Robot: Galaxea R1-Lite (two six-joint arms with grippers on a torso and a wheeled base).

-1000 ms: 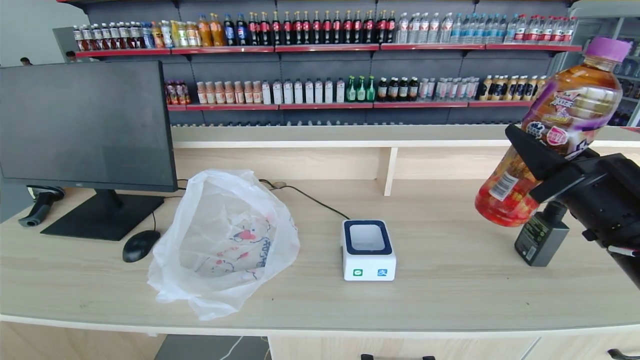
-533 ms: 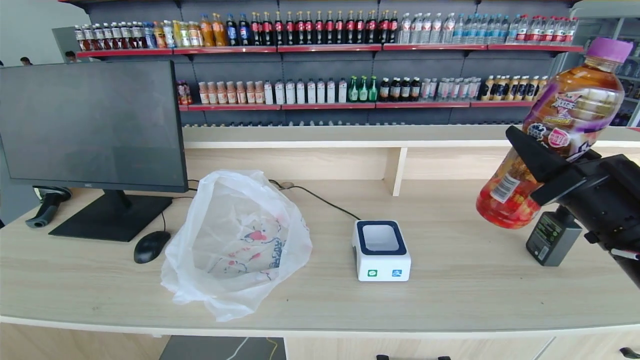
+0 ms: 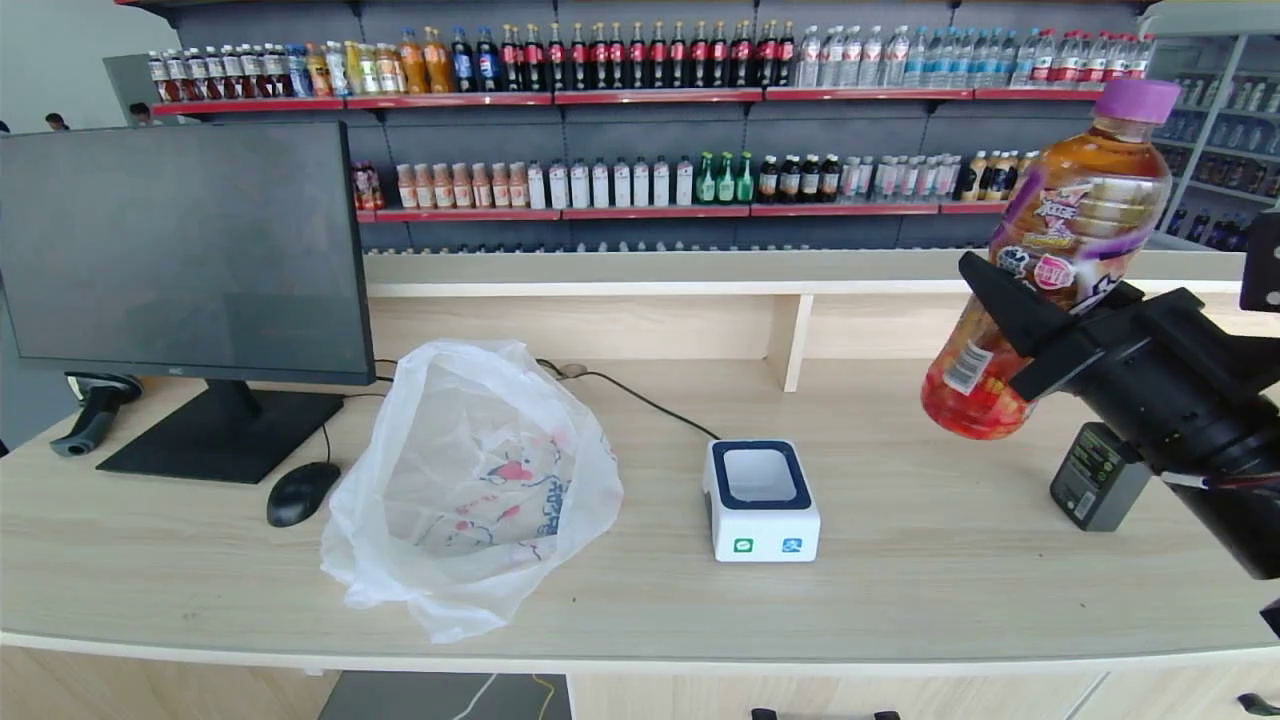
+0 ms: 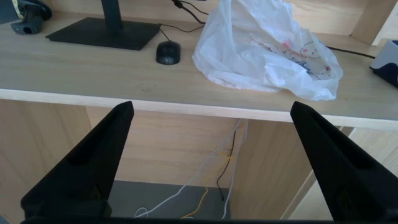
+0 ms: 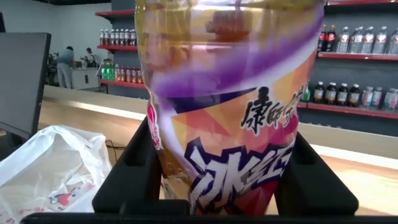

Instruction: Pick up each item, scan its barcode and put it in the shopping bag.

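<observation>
Our right claw is clamped on the bottle, its black fingers pressed against the label at mid-body (purple cap up, leaning away from the scanner). The bottle hangs in the air to the right of the scanner, well above the counter, touching nothing but the claw. The bag lies slumped on the counter left of the scanner. Our left claw is spread wide and holds nothing, low in front of the counter edge on the bag's side of the scanner.
</observation>
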